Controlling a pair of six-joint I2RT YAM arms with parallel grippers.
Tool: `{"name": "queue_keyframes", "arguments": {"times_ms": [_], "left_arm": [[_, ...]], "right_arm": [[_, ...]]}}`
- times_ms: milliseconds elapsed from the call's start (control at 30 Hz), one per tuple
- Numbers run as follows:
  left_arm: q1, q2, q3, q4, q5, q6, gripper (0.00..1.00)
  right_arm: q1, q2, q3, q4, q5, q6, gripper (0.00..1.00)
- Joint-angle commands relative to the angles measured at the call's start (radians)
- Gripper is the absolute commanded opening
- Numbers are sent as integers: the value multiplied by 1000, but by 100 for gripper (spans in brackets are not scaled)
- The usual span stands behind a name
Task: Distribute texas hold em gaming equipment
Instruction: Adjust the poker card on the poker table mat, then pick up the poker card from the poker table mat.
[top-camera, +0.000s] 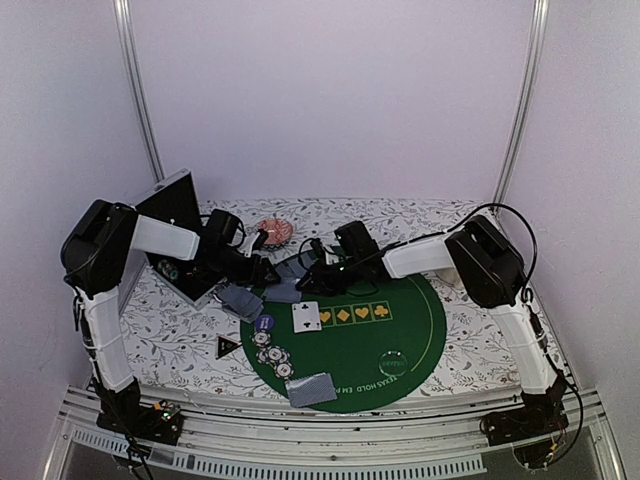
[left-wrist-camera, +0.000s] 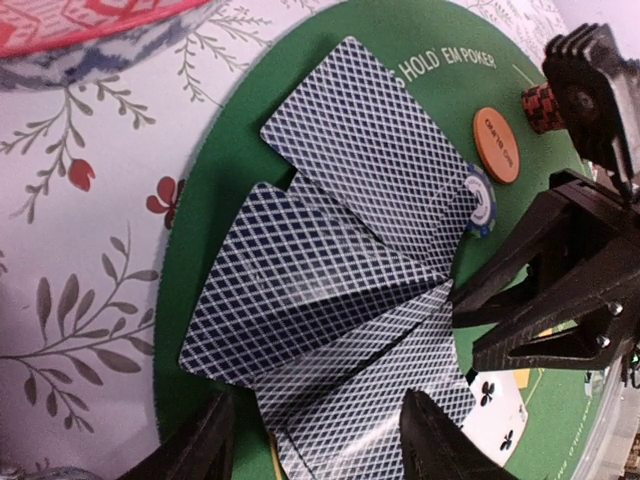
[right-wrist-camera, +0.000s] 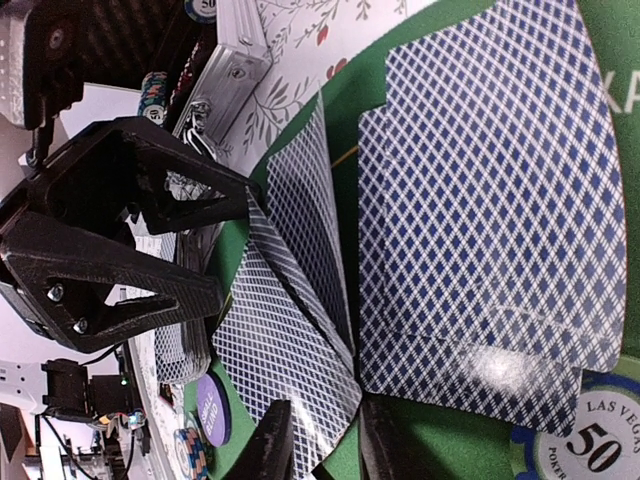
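My left jaws are wide open over the playing cards (left-wrist-camera: 330, 260). The cards lie face down in a heap on the edge of the green mat (top-camera: 400, 340). My right jaws are narrow at one card's corner, and I cannot tell if they grip it. A blue and white poker chip (right-wrist-camera: 585, 435) touches the cards.
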Motion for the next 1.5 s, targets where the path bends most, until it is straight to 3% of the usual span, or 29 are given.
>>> {"name": "queue_keyframes", "arguments": {"times_ms": [0,233,367,567,833,967,1267,1467], "left_arm": [[-3,-13,22,-38,-33,24,58],[9,-88,27,-47,-49,32,59],[14,-110,30,-49,-42,35,59],[26,-144,35,-48,-44,32,59],[37,-164,35,-67,-48,45,60],[38,-165,35,-66,-46,50,60],[41,-158,32,-67,-43,56,60],[44,-151,30,-62,-34,58,60]], "right_arm": [[-1,-88,-35,-83,98,-148,31],[-5,-172,-25,-118,37,-454,47],[-16,-131,58,-148,22,-550,57],[-28,35,256,-237,14,-608,67],[-33,136,400,-303,-10,-645,76],[-34,171,433,-329,-76,-658,75],[-34,200,452,-376,-127,-658,55],[-21,192,452,-384,-123,-705,48]]}}
